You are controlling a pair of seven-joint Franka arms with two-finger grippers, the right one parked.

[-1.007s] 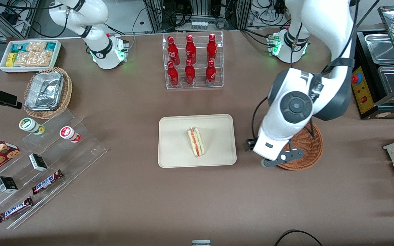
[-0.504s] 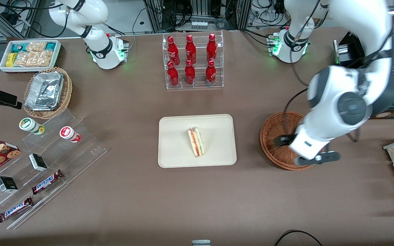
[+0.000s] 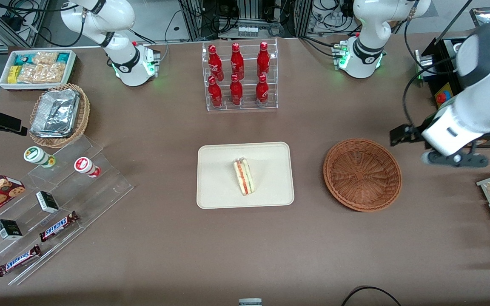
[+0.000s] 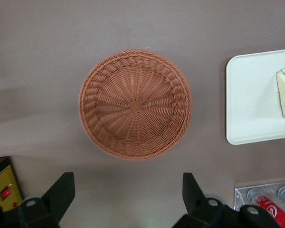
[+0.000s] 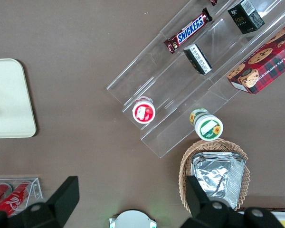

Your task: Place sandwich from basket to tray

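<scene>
On the tray [image 3: 219,178], near its middle, the sandwich [image 3: 243,176] is lying: a pale bread wedge showing red and green filling stripes along its edge. Cream and smooth, the tray is sitting flat on the brown worktop [image 3: 270,246], a rounded rectangle with a low rim. Beside it, toward the working arm's end, the basket [image 3: 362,174] is resting, a round, shallow bowl of reddish-brown woven wicker holding nothing. The gripper [image 4: 128,192] is hovering high above the worktop beside the basket, its black fingers [image 4: 61,191] spread wide and gripping nothing. Two bars reading SNICKERS [image 3: 58,225] are lying on clear acrylic steps [image 3: 100,187].
</scene>
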